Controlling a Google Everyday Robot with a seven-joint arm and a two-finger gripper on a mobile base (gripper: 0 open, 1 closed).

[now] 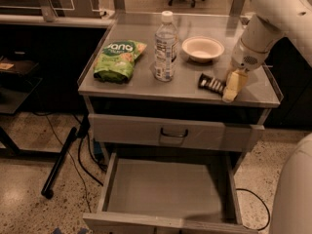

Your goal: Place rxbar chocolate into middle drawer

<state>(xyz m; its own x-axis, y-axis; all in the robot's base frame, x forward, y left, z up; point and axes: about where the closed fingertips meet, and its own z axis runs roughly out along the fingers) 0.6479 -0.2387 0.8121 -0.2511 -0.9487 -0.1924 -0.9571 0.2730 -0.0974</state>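
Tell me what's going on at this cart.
The robot's gripper is down on the cart top, right at the rxbar chocolate, in front of the bowl. The bar lies there, not yet in the drawer. Below, the middle drawer stands pulled open, its floor bare.

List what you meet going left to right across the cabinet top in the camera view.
green snack bag → water bottle → rxbar chocolate → gripper, at the top's right front edge, beside the bar. The white bowl, behind the bar, overlaps it sideways.
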